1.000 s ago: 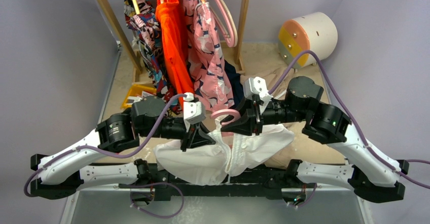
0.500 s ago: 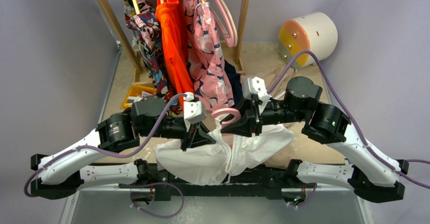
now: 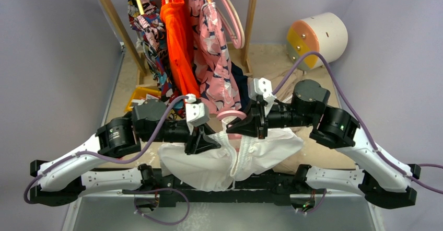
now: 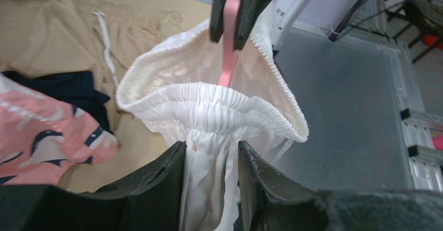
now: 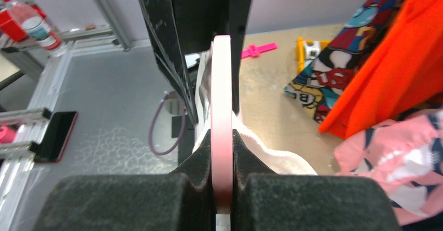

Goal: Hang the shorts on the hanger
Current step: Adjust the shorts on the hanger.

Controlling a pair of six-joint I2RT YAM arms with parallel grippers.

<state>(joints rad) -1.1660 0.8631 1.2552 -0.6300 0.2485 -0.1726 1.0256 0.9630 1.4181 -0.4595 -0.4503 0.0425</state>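
Note:
The white shorts (image 3: 209, 163) hang bunched between the two arms near the table's front edge. My left gripper (image 3: 202, 141) is opening around their gathered waistband, which shows in the left wrist view (image 4: 209, 105) with fabric still between the fingers (image 4: 156, 184). My right gripper (image 3: 252, 126) is shut on the pink hanger (image 3: 232, 117). In the left wrist view the hanger's slim arm (image 4: 228, 48) reaches down into the open waistband. In the right wrist view the hanger (image 5: 221, 100) is edge-on between the pads (image 5: 198, 158), with the shorts (image 5: 271, 158) below.
A wooden rack at the back holds a comic-print garment (image 3: 149, 27), an orange one (image 3: 177, 37), a pink patterned one (image 3: 217, 64) and a spare pink hanger (image 3: 234, 19). A tan garment (image 3: 284, 79) lies on the table. A white drum (image 3: 318, 35) stands at the back right. A yellow item (image 3: 140, 96) is at the left.
My right gripper and the hanger have shifted slightly left and away, and the left arm has edged a little that way too. The left gripper has begun to open, and the right has closed on the hanger.

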